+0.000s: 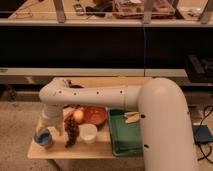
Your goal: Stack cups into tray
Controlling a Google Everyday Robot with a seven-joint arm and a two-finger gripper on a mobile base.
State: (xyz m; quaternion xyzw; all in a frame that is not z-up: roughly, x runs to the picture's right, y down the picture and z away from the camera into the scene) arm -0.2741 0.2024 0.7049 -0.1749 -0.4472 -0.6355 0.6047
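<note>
1. On the small wooden worktop (55,150) in front of the dark shelving, your robot's white arm (100,97) sweeps in from the right and bends down over the left end.
2. The gripper (50,127) hangs at that left end, directly above a blue cup (43,137); the fingers stand open, not closed on anything, but you cannot tell whether they stand wide or narrow, or whether they are moving.
3. The blue cup sits upright near the worktop's front left corner, just under the wrist; whether the gripper touches it cannot be told.
4. The dark-green tray (125,135) lies at the right end of the worktop, well apart from the blue cup, with a pale, flat item (132,117) resting in its back half.
5. Between cup and tray you see a bunch of dark grapes (72,132), a white cup (88,133) just beside it, an orange bowl (95,116) behind them, and a small round yellow fruit (78,116) touching the bowl's left side.
6. The white cup stands upright on the worktop, close to the tray's left rim but outside it.
7. No cup sits in the tray.
8. The arm's thick upper section fills the right foreground and covers the tray's right edge.
</note>
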